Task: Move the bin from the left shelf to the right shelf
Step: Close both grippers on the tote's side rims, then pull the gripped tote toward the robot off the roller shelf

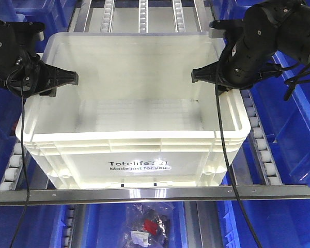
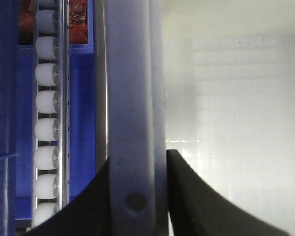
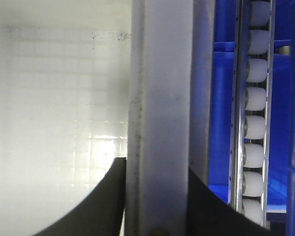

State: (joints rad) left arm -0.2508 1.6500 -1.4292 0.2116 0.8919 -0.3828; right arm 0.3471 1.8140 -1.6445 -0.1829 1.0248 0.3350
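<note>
Nearest the wrist cameras, the black jaws of the left gripper (image 2: 137, 160) stand one on each side of the left rim of the bin (image 2: 132, 98), pressed against it with no gap showing. The right gripper (image 3: 155, 164) pinches the right rim the same way.

The bin is empty. It appears to rest on the shelf's rollers (image 2: 48, 103), with its printed front wall just behind the metal rail (image 1: 155, 194). Blue bins (image 1: 294, 129) lie close on both sides. Which of the two shelves this is cannot be told.

The hold is probably the weak point, since each gripper has only a thin strip of smooth plastic wall.

- **Uneven lift:** if one arm rises or pulls ahead of the other, the bin would likely tilt, twist in the jaws and slip.
- **Low lift:** if the bin is lifted too low, its base could catch on the rail on the way out.
- **Crowded sides:** the outer jaws have the rollers and blue bins just beside them, so a sideways drift may knock them.
- **Cable snag:** the right arm's cable (image 1: 219, 129) hangs across the bin's front corner and could snag under the rim.
</note>
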